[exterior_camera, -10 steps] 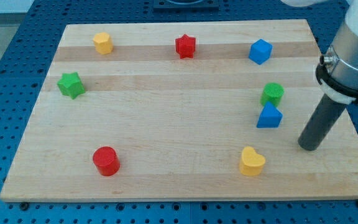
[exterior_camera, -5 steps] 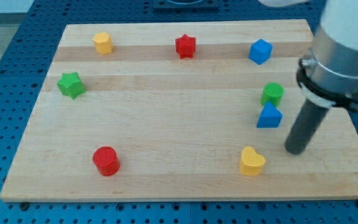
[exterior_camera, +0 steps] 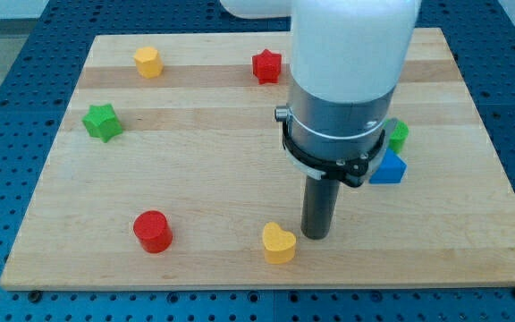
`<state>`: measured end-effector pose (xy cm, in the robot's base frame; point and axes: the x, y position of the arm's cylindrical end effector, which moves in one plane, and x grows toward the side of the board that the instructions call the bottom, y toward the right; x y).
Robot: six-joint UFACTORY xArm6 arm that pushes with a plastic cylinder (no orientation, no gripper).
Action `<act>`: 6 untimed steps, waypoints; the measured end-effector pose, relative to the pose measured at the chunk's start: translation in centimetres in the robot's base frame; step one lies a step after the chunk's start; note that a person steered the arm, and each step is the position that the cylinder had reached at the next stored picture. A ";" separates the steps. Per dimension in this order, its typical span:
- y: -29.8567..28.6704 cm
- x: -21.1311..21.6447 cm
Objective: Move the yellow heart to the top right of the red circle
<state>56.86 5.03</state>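
The yellow heart [exterior_camera: 278, 243] lies near the board's bottom edge, a little right of centre. My tip [exterior_camera: 316, 234] stands just to its right, close to it or touching it. The red circle [exterior_camera: 152, 232] sits at the bottom left, well to the left of the heart. The arm's white body covers much of the board's upper right.
A yellow block [exterior_camera: 147, 62], a red star [exterior_camera: 265, 66] and a green star [exterior_camera: 102, 122] lie across the top and left. A green block [exterior_camera: 398, 135] and a blue block [exterior_camera: 387, 167] peek out right of the arm. The wooden board [exterior_camera: 222, 161] rests on a blue perforated table.
My tip has swept left along the board's bottom part. The yellow heart has slid left with it, closer to the red circle. The arm now hides the blue cube at top right.
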 end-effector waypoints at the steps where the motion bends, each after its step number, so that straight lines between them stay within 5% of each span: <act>1: 0.0 2.0; 3: -6.9 4.6; 5: -6.2 0.0; 6: -5.9 2.9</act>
<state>59.76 -0.84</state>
